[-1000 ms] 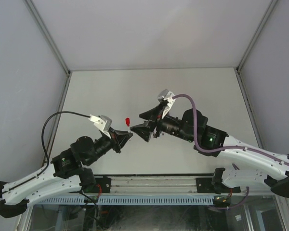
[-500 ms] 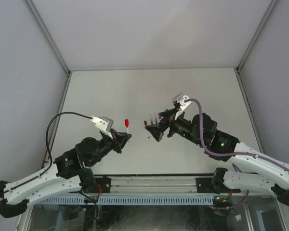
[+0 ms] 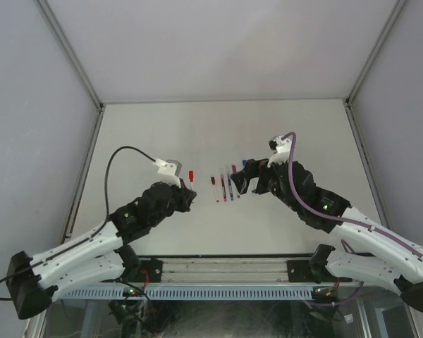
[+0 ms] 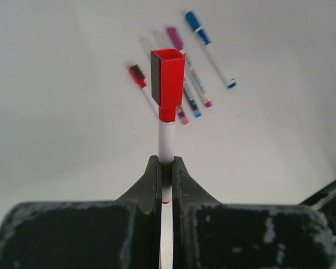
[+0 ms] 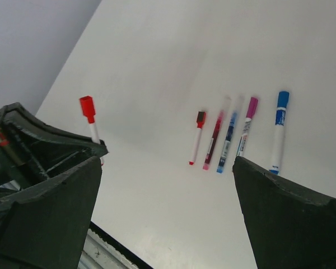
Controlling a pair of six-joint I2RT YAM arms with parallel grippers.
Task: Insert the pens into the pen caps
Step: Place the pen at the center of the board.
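A red-capped white plastic pen (image 4: 166, 131) is pinched upright by the left gripper (image 4: 166, 168), while five thin white marker pens (image 3: 223, 187), laid 12-to-6 on the pale table (image 3: 303, 141), are flanked at 3 o'clock by the nearer, wide-spread empty right gripper (image 3: 241, 179).

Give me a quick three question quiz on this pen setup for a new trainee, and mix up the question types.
1. True or false: the left gripper grips a red pen by its white barrel.
2. How many pens lie on the table? A three, B five, C seven.
3. Fill in: the right gripper has its jaws ____.
Key: 1 true; 2 B; 3 open.
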